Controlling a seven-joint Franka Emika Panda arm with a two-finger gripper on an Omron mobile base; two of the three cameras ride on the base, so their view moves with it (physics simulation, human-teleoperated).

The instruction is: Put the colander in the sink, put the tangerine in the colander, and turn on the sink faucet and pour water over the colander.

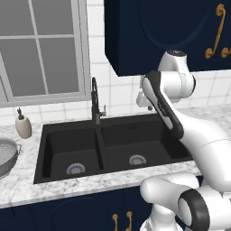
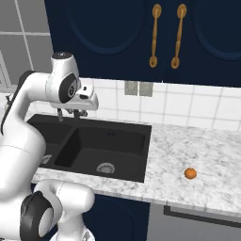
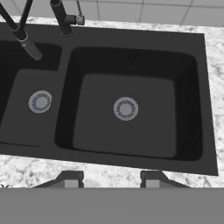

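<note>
Hand (image 3: 111,178) empty, fingers apart, above right basin of sink (image 1: 149,131); colander (image 1: 6,155) on tabletop (image 2: 197,150) left of sink, tangerine (image 2: 190,173) on tabletop right of it

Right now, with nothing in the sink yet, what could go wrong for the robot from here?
The colander sits at the far left of the counter, partly cut off in the left base view, while the gripper hangs empty over the sink; a long reach sideways might clip the sink faucet or the soap bottle. The tangerine lies loose on the counter to the right; being small and round, it could roll away from a poorly placed pinch.
</note>
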